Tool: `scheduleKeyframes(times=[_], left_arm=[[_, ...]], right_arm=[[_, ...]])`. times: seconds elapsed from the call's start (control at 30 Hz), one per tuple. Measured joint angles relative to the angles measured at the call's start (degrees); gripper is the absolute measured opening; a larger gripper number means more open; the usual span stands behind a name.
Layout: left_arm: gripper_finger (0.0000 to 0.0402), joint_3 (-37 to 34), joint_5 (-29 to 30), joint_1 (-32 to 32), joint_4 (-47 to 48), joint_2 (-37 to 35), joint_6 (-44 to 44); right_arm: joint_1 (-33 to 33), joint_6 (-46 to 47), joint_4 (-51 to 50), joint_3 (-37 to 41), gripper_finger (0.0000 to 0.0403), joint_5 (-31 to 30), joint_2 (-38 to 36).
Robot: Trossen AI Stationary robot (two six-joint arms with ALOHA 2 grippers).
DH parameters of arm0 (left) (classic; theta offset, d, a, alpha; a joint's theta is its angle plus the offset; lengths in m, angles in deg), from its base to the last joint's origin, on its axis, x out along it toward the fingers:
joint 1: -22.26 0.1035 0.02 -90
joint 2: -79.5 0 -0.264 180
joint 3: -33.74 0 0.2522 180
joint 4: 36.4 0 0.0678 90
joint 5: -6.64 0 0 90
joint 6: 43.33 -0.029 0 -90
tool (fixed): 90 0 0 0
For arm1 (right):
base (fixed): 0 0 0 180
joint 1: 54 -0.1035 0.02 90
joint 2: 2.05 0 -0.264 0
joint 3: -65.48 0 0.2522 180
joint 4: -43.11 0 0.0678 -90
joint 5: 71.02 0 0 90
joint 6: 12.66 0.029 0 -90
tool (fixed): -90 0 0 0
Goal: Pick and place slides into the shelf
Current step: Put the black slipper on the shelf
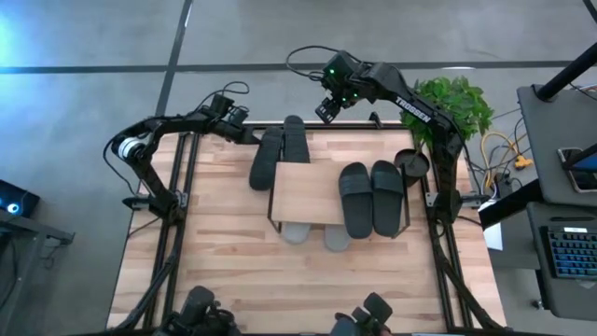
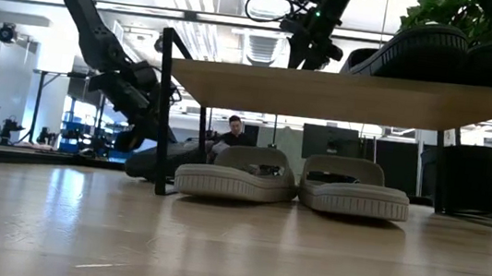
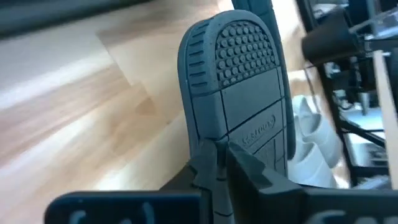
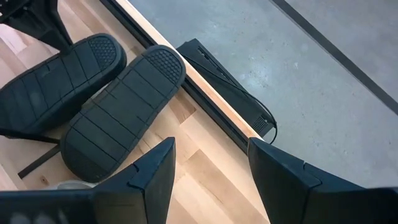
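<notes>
1. Left gripper [image 1: 254, 136], high view: closed and empty, its tips against one dark slide [image 1: 266, 159] lying sole-up on the table [image 1: 215, 243] beside the shelf [image 1: 308, 191]; a second dark slide [image 1: 296, 140] lies alongside. Right gripper [image 1: 326, 110] hangs open above the table's far edge. Two dark slides [image 1: 372, 197] sit on the shelf's top board.
2. Low view: two light grey slides [image 2: 292, 179] rest on the table under the shelf board [image 2: 344, 93].
3. Left wrist view: closed fingertips touch the ribbed dark sole [image 3: 239, 87].
4. Right wrist view: fingers [image 4: 152, 174] spread wide above two sole-up dark slides [image 4: 93, 99].
</notes>
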Motion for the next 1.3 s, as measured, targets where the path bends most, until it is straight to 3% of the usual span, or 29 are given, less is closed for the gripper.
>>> scheduleKeyframes(times=[0.17, 0.4, 0.53, 0.8, 0.9, 1.07, 1.2, 1.3], left_arm=[[0.0001, 0.12, 3.44, 0.85, 1.76, -4.53, -2.77], [0.0001, 1.88, 6.54, 1.22, 14.15, -16.27, -7.33], [0.0001, 2.40, 11.89, 1.16, 19.33, -22.80, -10.23], [0.0006, 0.37, 12.74, 1.22, 22.44, -19.71, -8.91], [0.0035, -0.21, 12.75, 1.23, 22.36, -17.59, -7.23], [0.0125, -0.45, 12.38, 1.25, 16.57, -13.26, -2.01], [0.0191, 0.42, 6.67, 1.44, 9.30, -7.31, 4.67], [0.0219, 1.46, 5.65, 1.61, 7.47, -2.73, 6.30]], right_arm=[[0.00, -0.04, 0.00, 0.00, 0.0194, 0.00, -0.02], [0.00, -1.51, 0.05, 0.02, 0.0194, -0.02, -0.02], [0.00, -1.74, 0.37, 0.02, 0.0194, -0.02, -0.04], [0.00, -2.57, 1.50, 0.02, 0.0194, -0.02, -0.07], [-0.02, -2.46, 1.11, 0.02, 0.0194, -0.01, -0.07], [-0.02, -2.08, -0.28, 0.02, 0.0194, -0.01, -0.07], [-0.02, -1.67, -0.46, 0.02, 0.0194, 0.00, -0.07], [-0.02, -1.53, -0.62, 0.02, 0.0194, 0.00, -0.07]])
